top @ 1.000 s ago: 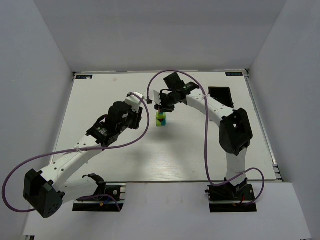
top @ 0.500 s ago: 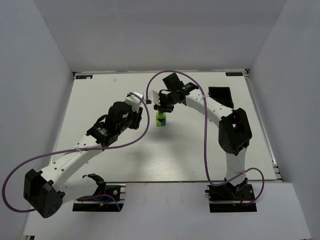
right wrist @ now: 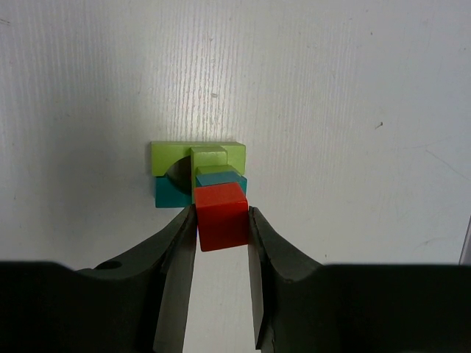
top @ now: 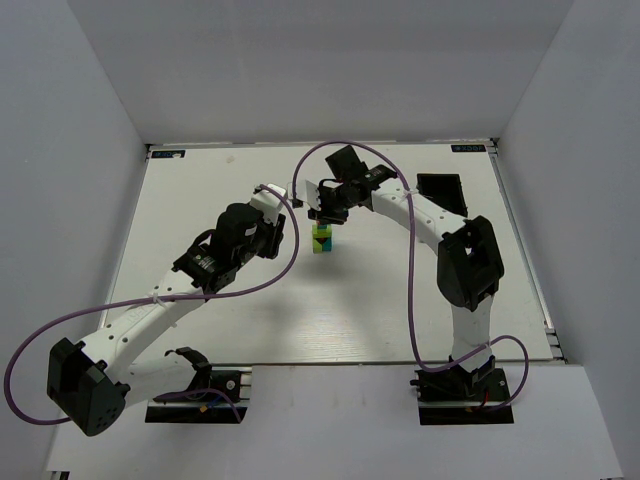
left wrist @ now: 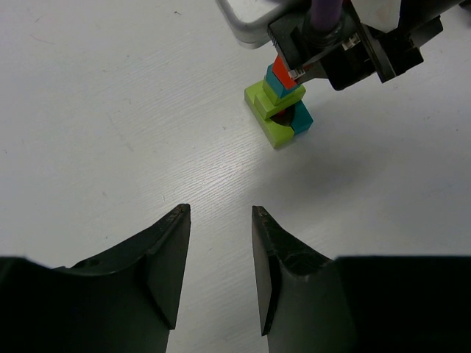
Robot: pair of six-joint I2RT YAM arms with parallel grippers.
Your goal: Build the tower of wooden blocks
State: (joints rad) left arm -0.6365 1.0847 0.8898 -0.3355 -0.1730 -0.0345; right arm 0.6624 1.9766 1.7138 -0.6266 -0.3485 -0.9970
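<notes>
**Right now: right claw clamped on red cube at top of tower, left claw empty**

The wood block tower (top: 322, 240) stands mid-bench on the white bench (top: 200, 190), a bit toward the far side, between the two arms. In the left wrist view the tower (left wrist: 280, 110) has a lime and teal base, wider than what sits above it. A lime piece and a teal cube sit on that base, stepping narrower.

The red cube (right wrist: 221, 215) is at the very top, pinched between the two fingers of the right claw (right wrist: 221, 213). The jaws are closed on its left and right faces, with no gap showing on either side. From the right wrist view the cube lines up over the teal cube, slightly off toward the camera side. It could be resting on the teal cube or hanging just above it; the angle doesn't settle that. In the left wrist view the red cube (left wrist: 283, 73) looks to be touching the teal one underneath.

In the top view the right claw (top: 322, 215) is directly over the tower.

The left claw (left wrist: 218, 213) is parted with nothing between the fingers, only bare bench. It hovers near the tower on its left side and aims toward it without touching.

A black tray (top: 441, 190) lies at the far right of the bench, well apart from the tower.
</notes>
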